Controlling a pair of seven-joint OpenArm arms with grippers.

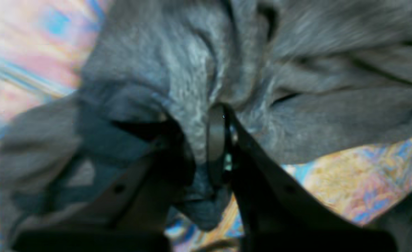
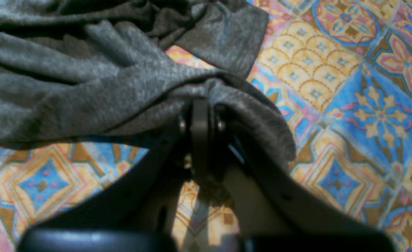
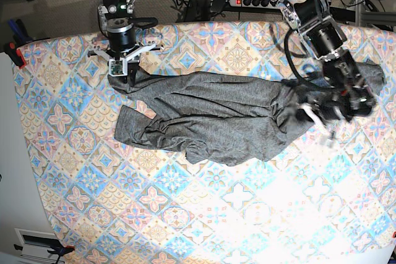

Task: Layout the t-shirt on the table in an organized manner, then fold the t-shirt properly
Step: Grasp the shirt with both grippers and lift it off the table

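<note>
Grey knit is bunched in both sets of fingers: your right gripper (image 2: 200, 119) is clenched on the t-shirt (image 3: 216, 119) at its far-left corner, your left gripper (image 1: 206, 140) pinching a fold at the right end. The shirt lies crumpled across the counter (image 3: 204, 214). Pull apart too hard and the thin pinch may slip or the cloth twist. A sleeve lies folded under, and cables sit beyond the far edge.

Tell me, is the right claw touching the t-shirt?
Touching. The right wrist view shows the right claw shut on a gathered fold of the t-shirt.
</note>
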